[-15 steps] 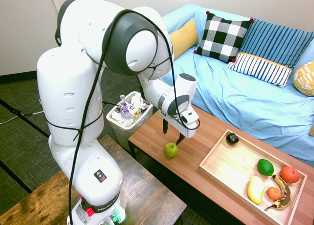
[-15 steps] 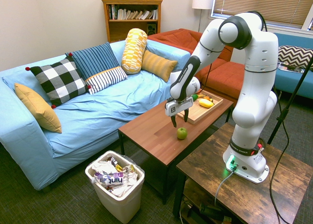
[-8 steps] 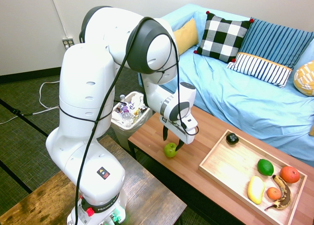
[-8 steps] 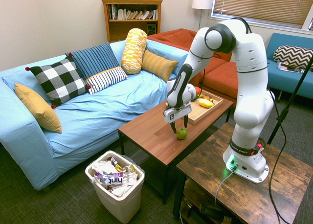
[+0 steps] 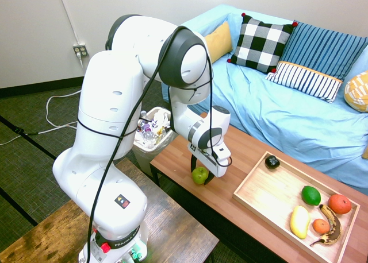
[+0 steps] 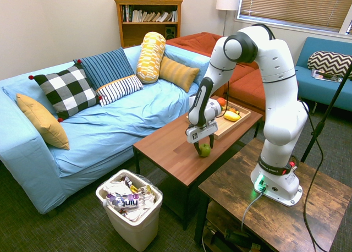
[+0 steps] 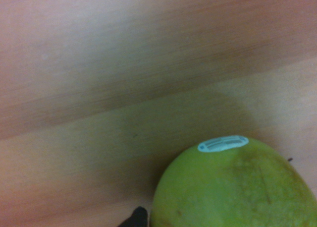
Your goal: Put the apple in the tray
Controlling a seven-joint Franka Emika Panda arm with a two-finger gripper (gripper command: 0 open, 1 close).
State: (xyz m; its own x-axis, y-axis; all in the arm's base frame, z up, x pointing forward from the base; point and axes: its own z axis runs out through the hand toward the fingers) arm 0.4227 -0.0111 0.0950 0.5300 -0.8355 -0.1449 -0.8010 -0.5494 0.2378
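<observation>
Smooth waxy apple (image 7: 233, 187) with paper sticker (image 7: 223, 143), matt reddish wood table (image 5: 241, 154), pale unvarnished wood tray (image 5: 270, 188)

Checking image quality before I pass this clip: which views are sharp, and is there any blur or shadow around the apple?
Both exterior views are sharp and evenly lit. The wrist view is soft: the apple fills its lower corner, its sticker too blurred to read, with a dim shadow on the table beside it.

The reddish-brown tabletop (image 5: 241, 159) stands before the sofa and carries two things. The apple (image 5: 199, 174) sits near its front edge, close to the end by the bin. The tray (image 5: 261, 189) lies toward the other end, well apart from the apple.
</observation>
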